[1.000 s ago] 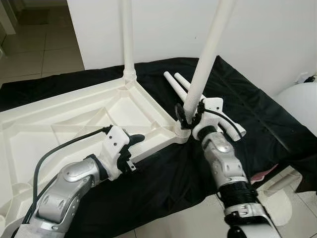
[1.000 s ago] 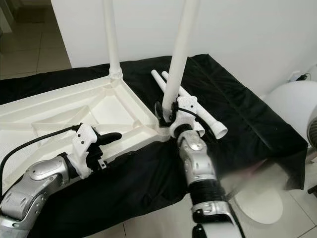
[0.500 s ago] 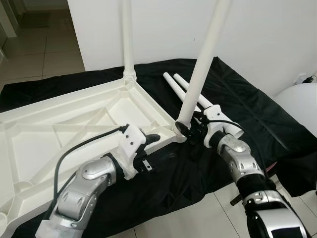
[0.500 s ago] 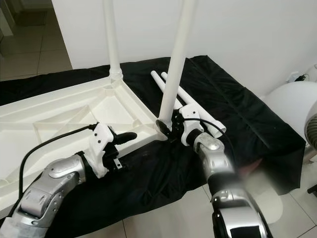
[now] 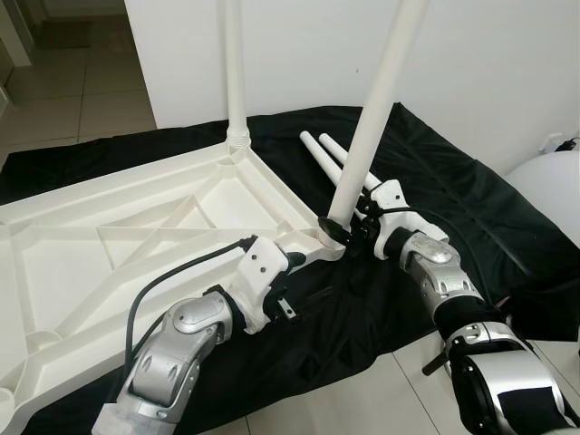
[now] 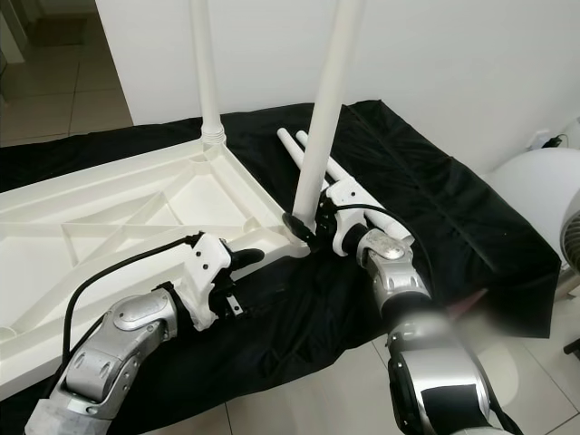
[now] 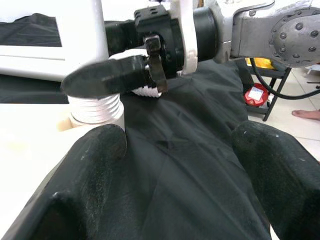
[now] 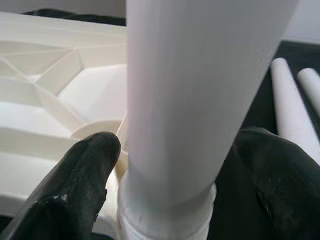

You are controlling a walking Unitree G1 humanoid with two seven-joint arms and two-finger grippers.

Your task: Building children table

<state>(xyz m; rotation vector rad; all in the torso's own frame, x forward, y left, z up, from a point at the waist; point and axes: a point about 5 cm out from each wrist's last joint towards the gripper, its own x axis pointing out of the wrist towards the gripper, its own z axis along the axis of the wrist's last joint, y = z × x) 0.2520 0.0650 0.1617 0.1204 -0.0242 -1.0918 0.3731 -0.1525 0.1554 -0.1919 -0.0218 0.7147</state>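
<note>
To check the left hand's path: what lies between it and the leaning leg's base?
A finger of the right gripper between left hand and leg, in the left wrist view.

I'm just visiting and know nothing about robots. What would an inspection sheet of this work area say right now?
Surface: black cloth spread over a low platform.
Job's things: upturned white tabletop; far leg upright in its corner; near leg leaning in its corner socket; two spare legs lying on the cloth.
Clutter: nothing seen.
Grippers: right gripper straddles the near leg's base, fingers either side; left gripper open, beside the tabletop's edge.
Cables: black cable along the left arm.
Surroundings: white wall, tiled floor.
</note>
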